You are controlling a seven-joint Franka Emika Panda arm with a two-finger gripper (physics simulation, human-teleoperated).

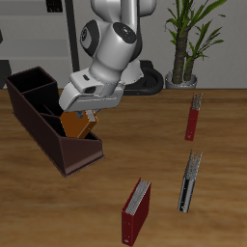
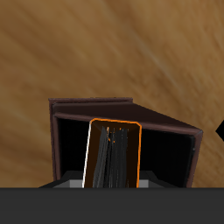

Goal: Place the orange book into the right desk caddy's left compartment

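My gripper (image 1: 86, 113) is shut on the orange book (image 1: 76, 125) and holds it tilted, its lower end inside the top of the caddy's end section nearest the table's front edge. The right desk caddy (image 1: 39, 116) is a long dark maroon organiser with partitions, lying slantwise on the table. In the wrist view the orange book (image 2: 112, 154) shows end-on, with an orange rim and dark pages, hanging inside the dark-walled left compartment (image 2: 166, 156). The compartment's rim (image 2: 87, 103) surrounds the book with gaps on both sides.
A dark red book (image 1: 136, 210) lies near the table's front edge. A black-and-grey book (image 1: 190, 181) lies beside it. Another dark red book (image 1: 194, 118) lies farther back. A potted plant (image 1: 181, 75) stands at the table's back.
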